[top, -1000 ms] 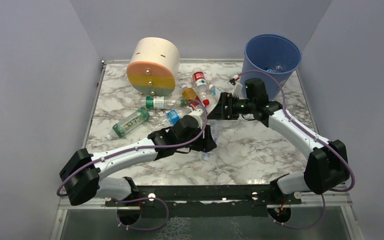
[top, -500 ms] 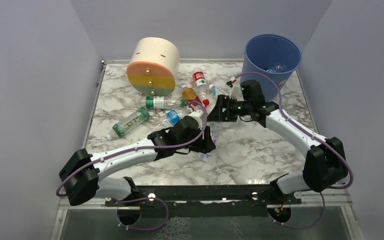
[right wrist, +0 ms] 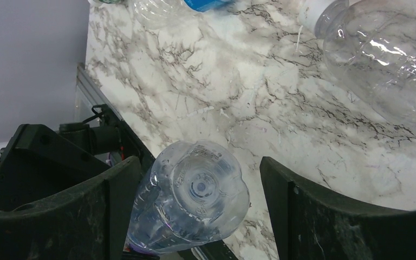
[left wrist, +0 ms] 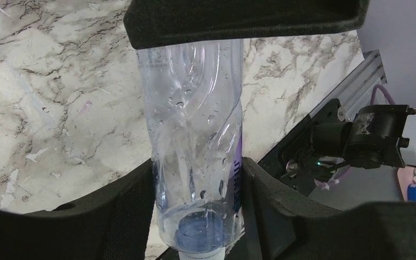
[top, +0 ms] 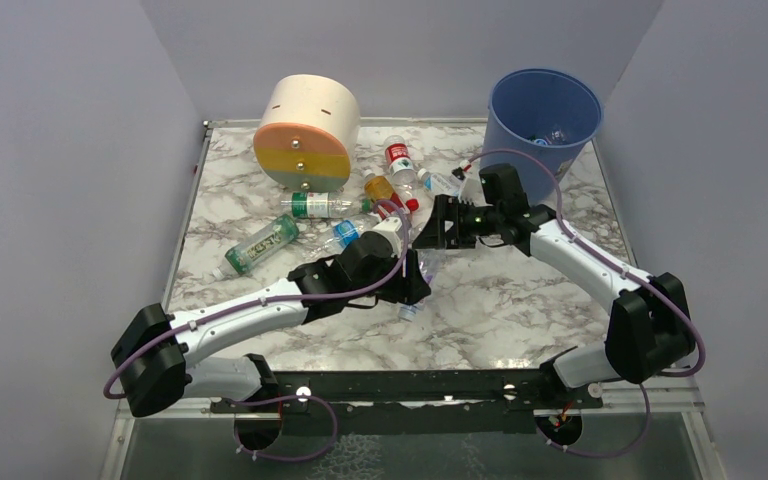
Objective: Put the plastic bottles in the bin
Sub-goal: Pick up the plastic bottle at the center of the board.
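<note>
Your left hand (left wrist: 197,200) is clamped on a clear bottle (left wrist: 195,119); your right hand (right wrist: 195,184), fingers apart, straddles its base.

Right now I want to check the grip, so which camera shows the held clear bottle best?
Left wrist: the clear bottle fills the view, pinched near its cap by the left gripper. Right wrist shows mainly its base, end-on; from above the arms hide much of it.

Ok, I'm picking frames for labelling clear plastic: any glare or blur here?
Top view: sharp, evenly lit, slight sheen on the table near edge. Left wrist: held bottle crisp, droplets visible. Right wrist: bright glints on the loose bottle upper right; no motion blur.
</note>
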Controlling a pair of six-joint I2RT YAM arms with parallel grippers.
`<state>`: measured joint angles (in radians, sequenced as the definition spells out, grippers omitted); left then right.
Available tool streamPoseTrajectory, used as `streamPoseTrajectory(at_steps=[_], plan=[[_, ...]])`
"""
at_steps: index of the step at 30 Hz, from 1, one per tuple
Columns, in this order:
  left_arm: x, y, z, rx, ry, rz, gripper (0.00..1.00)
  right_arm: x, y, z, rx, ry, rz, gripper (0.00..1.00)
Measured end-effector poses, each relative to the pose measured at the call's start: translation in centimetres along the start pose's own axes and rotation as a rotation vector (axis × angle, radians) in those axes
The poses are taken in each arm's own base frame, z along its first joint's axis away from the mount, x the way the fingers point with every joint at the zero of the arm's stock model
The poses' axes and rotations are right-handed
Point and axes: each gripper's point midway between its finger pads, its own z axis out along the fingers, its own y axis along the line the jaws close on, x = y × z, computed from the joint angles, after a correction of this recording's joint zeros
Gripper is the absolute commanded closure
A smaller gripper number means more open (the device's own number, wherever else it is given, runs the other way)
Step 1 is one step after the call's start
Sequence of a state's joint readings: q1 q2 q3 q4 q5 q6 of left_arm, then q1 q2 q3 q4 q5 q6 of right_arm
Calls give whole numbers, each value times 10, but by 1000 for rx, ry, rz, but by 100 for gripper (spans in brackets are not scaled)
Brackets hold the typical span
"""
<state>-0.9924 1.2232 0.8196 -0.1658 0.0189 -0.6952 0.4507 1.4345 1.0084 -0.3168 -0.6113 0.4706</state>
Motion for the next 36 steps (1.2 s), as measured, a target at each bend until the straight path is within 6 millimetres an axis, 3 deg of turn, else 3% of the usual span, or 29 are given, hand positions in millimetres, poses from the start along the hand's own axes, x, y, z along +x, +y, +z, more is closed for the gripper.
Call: streamPoseTrajectory(at_steps=[13, 24, 36], plan=[[1, 8, 2, -32, -16, 8, 44, 8, 4, 4, -48, 31, 33, 20], [1, 15, 6, -54, -34, 18, 41, 11, 8, 5, -80, 36, 56, 30], [6, 20, 14, -59, -27, 26, 24, 15, 6, 9, -92, 45, 73, 38]])
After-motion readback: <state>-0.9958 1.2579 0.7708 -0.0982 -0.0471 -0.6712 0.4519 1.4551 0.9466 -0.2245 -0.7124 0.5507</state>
